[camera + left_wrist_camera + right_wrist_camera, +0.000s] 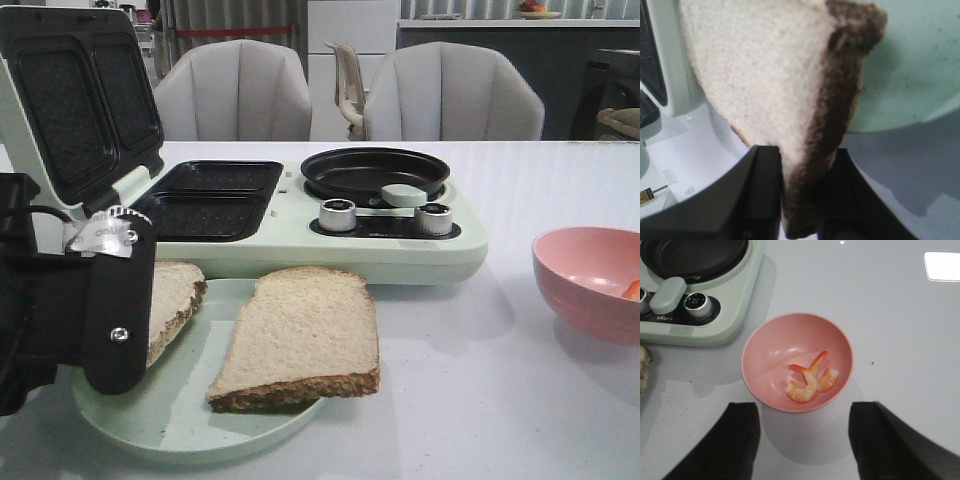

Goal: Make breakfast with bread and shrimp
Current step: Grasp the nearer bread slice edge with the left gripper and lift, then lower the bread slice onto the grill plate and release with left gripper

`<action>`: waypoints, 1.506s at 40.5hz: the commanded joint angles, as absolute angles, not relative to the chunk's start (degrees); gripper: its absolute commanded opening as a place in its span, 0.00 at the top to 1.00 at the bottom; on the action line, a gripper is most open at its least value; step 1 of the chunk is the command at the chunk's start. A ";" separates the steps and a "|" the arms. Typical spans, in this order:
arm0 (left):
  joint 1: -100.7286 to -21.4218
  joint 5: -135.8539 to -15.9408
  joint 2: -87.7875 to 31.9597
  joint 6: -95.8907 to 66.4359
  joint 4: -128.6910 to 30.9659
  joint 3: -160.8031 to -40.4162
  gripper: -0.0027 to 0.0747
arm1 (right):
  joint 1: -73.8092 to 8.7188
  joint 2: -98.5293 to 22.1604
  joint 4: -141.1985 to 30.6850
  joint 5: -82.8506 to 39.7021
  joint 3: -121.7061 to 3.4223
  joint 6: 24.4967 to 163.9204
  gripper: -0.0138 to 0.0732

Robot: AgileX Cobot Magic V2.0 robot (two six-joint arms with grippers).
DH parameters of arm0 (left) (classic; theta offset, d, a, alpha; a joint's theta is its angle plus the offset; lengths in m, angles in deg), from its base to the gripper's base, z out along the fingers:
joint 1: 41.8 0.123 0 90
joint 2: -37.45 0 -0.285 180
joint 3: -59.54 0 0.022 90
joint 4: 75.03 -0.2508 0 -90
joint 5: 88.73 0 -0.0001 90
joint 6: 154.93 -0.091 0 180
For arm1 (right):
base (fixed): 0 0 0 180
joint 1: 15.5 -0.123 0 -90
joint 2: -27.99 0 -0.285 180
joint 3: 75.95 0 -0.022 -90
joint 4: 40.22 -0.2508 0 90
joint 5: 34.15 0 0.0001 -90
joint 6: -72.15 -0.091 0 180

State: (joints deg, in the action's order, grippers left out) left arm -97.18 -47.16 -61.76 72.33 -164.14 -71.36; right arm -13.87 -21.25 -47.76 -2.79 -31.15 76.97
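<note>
Two bread slices are on a pale green plate (180, 430). One slice (300, 335) lies flat at the plate's right. My left gripper (125, 300) is shut on the dark crust edge of the other slice (175, 300), which is tilted at the plate's left. The left wrist view shows the two fingers pinching that slice (765, 75) with the gripper (807, 160) closed on it. Two shrimp (810, 380) lie in a pink bowl (797, 362). My right gripper (805, 420) is open and empty just short of the bowl, above the table.
A pale green breakfast machine (400, 250) stands behind the plate, lid open, with two black sandwich wells (210, 200) and a round frying pan (375, 172). The pink bowl (590, 280) sits at the right. Two chairs stand beyond the table.
</note>
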 commanded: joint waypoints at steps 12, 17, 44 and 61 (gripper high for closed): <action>-102.83 -35.92 -54.92 73.40 -164.50 -72.57 0.83 | -13.55 -21.28 -47.91 -6.57 -32.85 77.21 0.26; -105.71 -29.72 -50.52 72.76 -165.39 -72.57 0.83 | -13.55 -21.28 -47.91 -6.57 -32.85 77.21 0.26; -86.79 -45.93 -54.35 72.03 -181.38 -90.08 0.83 | -13.55 -21.28 -47.91 -6.57 -32.85 77.21 0.26; -74.65 -50.81 -76.62 71.77 -181.38 -115.51 0.83 | -13.55 -21.28 -47.91 -6.62 -32.85 77.21 0.26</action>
